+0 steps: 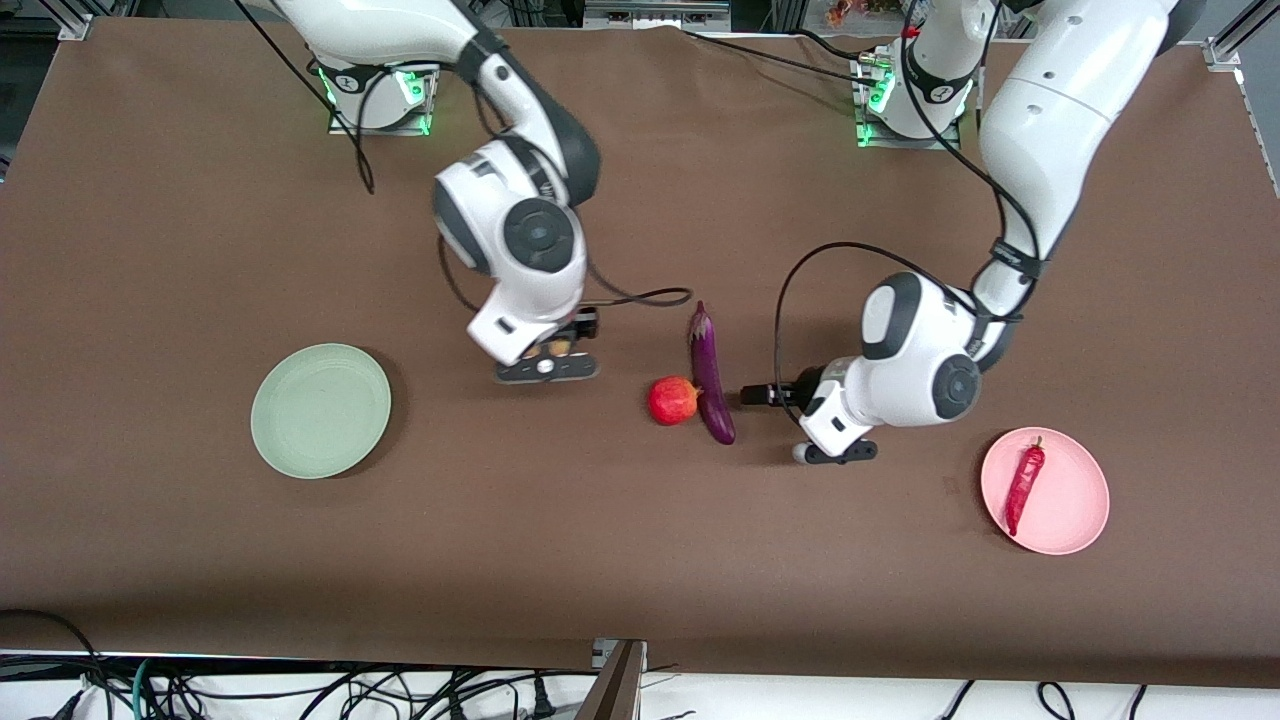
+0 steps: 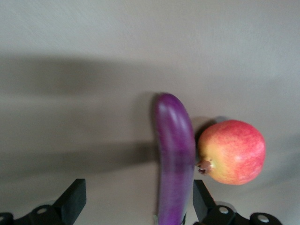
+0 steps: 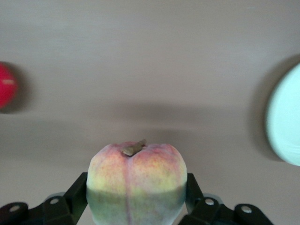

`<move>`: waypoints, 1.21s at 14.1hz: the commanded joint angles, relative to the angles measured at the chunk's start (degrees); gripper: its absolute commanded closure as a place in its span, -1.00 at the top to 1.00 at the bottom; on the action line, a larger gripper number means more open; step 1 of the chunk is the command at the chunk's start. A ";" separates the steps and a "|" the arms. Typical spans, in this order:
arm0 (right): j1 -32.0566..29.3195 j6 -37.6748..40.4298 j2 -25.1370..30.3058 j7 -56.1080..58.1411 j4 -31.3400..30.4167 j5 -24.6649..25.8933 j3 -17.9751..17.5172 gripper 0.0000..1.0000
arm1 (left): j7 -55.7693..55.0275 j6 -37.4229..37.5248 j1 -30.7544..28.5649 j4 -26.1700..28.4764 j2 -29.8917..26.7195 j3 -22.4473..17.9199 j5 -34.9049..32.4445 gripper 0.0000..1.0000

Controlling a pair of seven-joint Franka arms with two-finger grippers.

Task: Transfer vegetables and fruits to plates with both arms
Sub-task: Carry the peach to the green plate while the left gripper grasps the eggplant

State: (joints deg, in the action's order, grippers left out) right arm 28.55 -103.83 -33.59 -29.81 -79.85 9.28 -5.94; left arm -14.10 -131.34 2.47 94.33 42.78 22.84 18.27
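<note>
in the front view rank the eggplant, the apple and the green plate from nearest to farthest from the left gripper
From the left gripper:
1. Eggplant, right beside the fingertips.
2. Apple, touching the eggplant, toward the right arm's end.
3. Green plate, far off at the right arm's end of the table.

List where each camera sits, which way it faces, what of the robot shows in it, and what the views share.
Front view: high across the table, facing both arms; shows the green plate and the chili on the pink plate.
Left wrist view: on the left arm, facing the eggplant between the open left tool.
Right wrist view: on the right arm, facing the peach gripped by the right tool.
Shared: the apple appears in all three.
</note>
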 commanded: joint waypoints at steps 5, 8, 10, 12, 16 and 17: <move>-10.52 1.70 2.22 11.80 -3.38 -1.02 0.76 -0.02 | 0.04 -0.93 3.58 9.47 -7.09 1.68 0.90 1.00; -13.68 -1.36 1.43 12.84 -3.30 -1.02 0.76 -0.02 | -0.13 -8.20 7.89 10.00 -5.52 1.51 -1.21 1.00; -17.01 -3.65 -0.15 16.52 -3.21 -1.02 0.76 -0.02 | -0.22 -11.90 9.65 10.18 -3.76 0.98 -4.27 0.81; -20.53 -5.67 -1.38 20.48 -3.29 -1.02 0.76 -0.02 | -0.22 -12.36 9.57 10.09 -3.32 0.89 -8.40 0.10; -25.90 -11.99 -4.37 27.26 -3.29 -0.84 0.84 -0.02 | -0.31 -12.71 9.74 9.91 -1.74 0.55 -13.86 -0.38; -26.17 -13.14 -4.90 27.35 -3.29 -0.32 0.85 -0.02 | -0.31 -14.10 9.74 10.00 -1.30 -0.07 -14.13 -0.37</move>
State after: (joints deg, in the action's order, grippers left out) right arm 3.18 -114.80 -38.14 -3.85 -82.76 9.09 -4.37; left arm -14.35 -143.36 11.99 104.24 39.94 24.11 7.08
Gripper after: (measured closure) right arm 0.154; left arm 0.643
